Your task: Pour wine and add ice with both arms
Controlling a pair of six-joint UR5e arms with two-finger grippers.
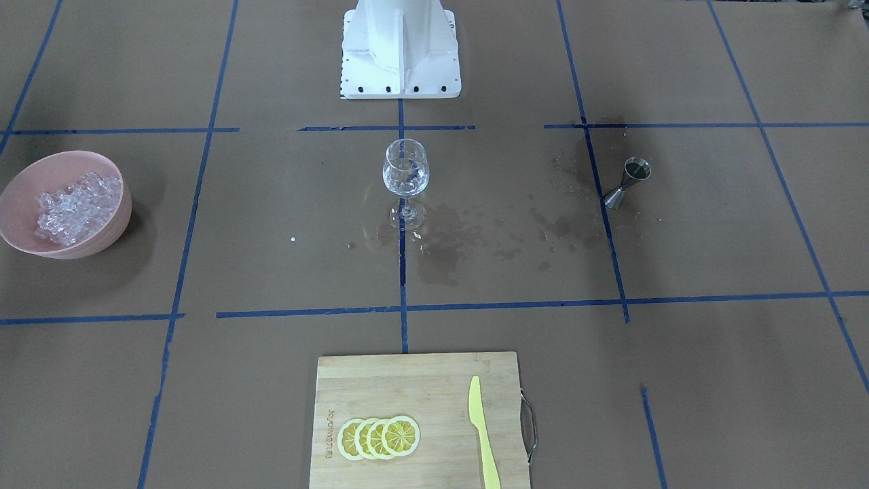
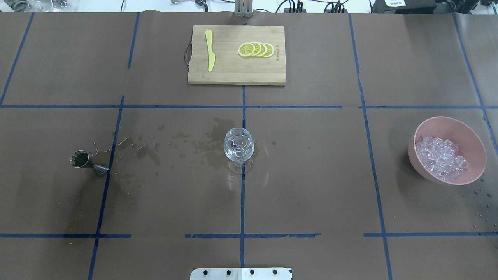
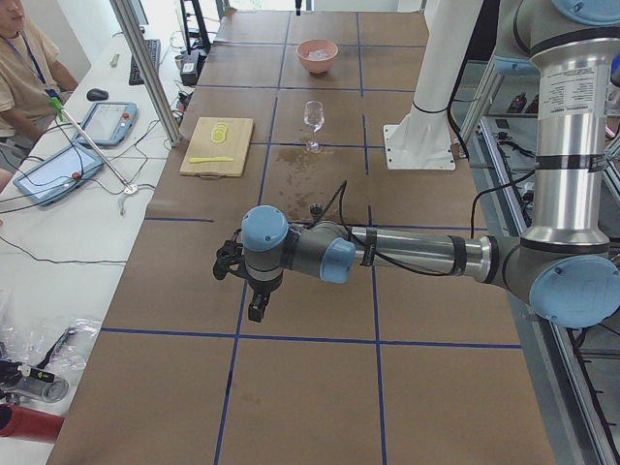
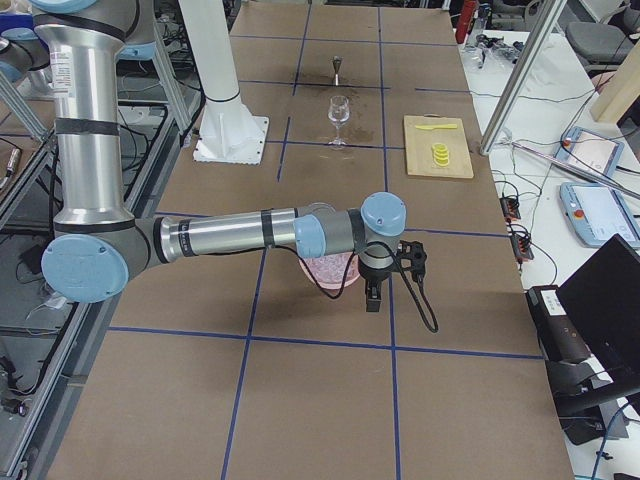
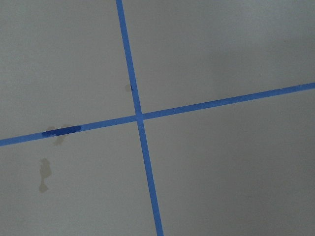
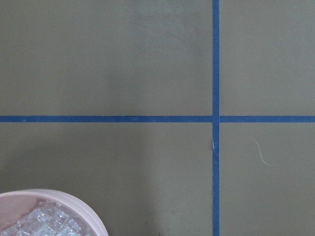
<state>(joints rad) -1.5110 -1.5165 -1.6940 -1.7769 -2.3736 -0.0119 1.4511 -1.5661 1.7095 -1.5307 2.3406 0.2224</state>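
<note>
A clear wine glass [image 1: 406, 170] stands at the table's middle with a few glassy pieces in its bowl; it also shows in the overhead view [image 2: 239, 146]. The ice [image 1: 75, 207] fills a pink bowl [image 2: 416, 159] on the robot's right. My left gripper [image 3: 256, 310] hangs over bare table past the steel jigger [image 2: 87, 162], seen only in the exterior left view. My right gripper [image 4: 372, 298] hangs just beyond the bowl [image 4: 328, 270], seen mainly in the exterior right view. I cannot tell whether either is open or shut. The right wrist view shows the bowl's rim [image 6: 74, 206].
A wooden cutting board [image 1: 407, 387] at the operators' edge holds lemon slices [image 1: 379, 437] and a yellow knife [image 1: 482, 435]. Wet stains [image 1: 441, 238] spread between the glass and the jigger [image 1: 628, 182]. The white pedestal [image 1: 400, 47] stands behind the glass.
</note>
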